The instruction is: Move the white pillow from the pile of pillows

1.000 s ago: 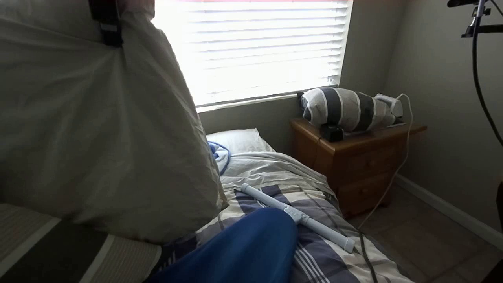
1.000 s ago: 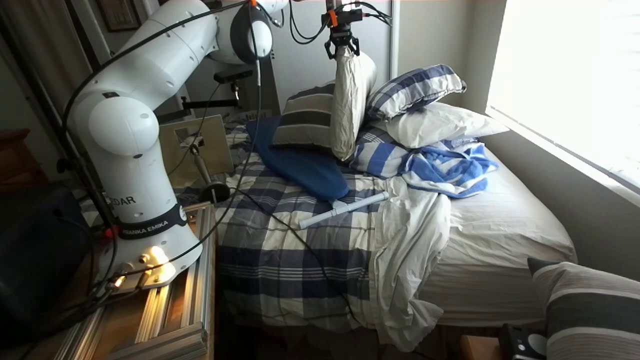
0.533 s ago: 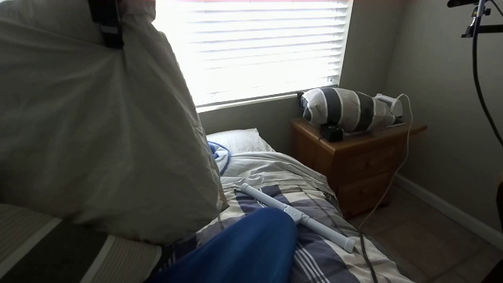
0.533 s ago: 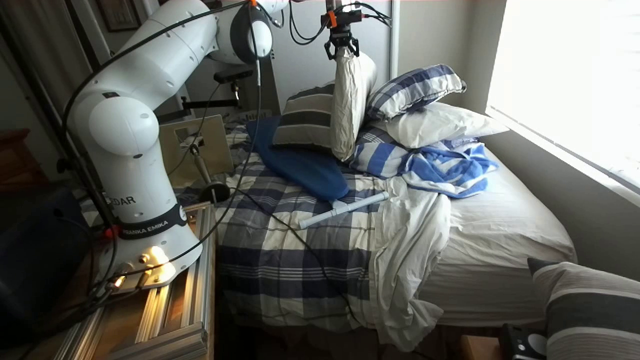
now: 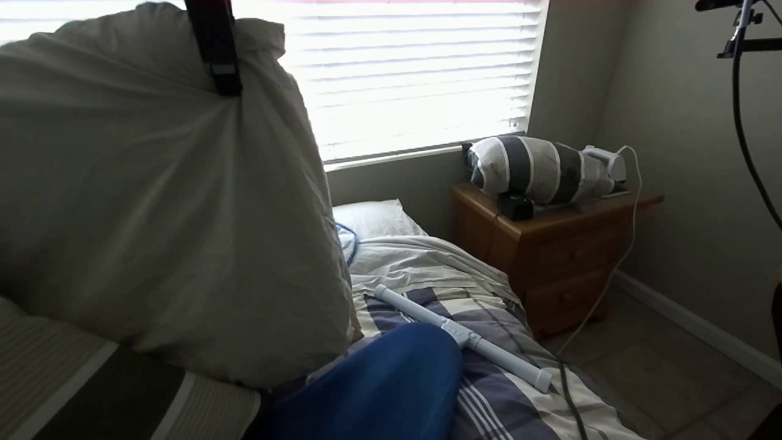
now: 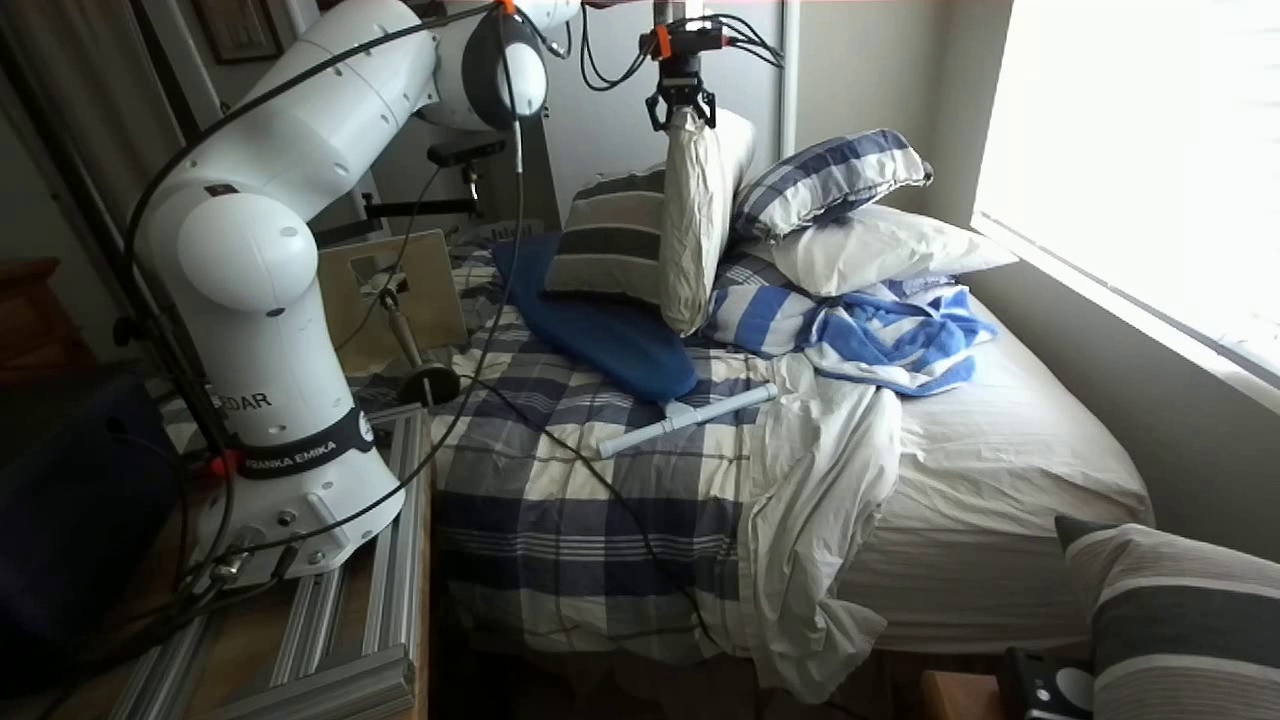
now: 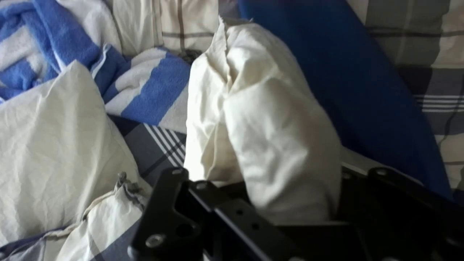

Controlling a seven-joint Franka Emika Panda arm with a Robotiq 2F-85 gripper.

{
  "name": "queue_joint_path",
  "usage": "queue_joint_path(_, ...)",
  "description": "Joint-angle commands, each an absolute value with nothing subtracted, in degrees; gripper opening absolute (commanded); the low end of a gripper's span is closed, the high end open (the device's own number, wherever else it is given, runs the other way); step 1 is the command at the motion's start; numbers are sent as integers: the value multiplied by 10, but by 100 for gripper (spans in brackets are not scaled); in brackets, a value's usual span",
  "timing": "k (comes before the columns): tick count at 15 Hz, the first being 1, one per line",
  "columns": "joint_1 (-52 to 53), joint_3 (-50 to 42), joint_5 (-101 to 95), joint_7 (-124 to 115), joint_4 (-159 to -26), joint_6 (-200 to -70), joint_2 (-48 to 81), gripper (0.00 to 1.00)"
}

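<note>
In an exterior view the white pillow [image 5: 165,201] is cut off at left. In an exterior view it is clamped by the jaws over the bed [image 6: 1020,450], contact with the blue board [image 6: 625,345] unclear. In the wrist view the pinched edge is obscured.

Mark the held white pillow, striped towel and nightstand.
Held white pillow [image 5: 177,205], in an exterior view: broad face.
Striped towel [image 6: 885,338], in an exterior view: crumpled folds.
Nightstand [image 5: 555,256], in an exterior view: upper drawer.
</note>
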State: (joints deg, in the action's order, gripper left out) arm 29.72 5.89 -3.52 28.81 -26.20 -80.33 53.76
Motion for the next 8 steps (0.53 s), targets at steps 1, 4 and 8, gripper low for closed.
queue_joint_path(1,296,67,-31,220,-266,-688,507,0)
queue_joint_path(4,292,88,2,148,-266,-645,512,0)
queue_joint_path(8,290,126,66,68,-260,-615,528,0)
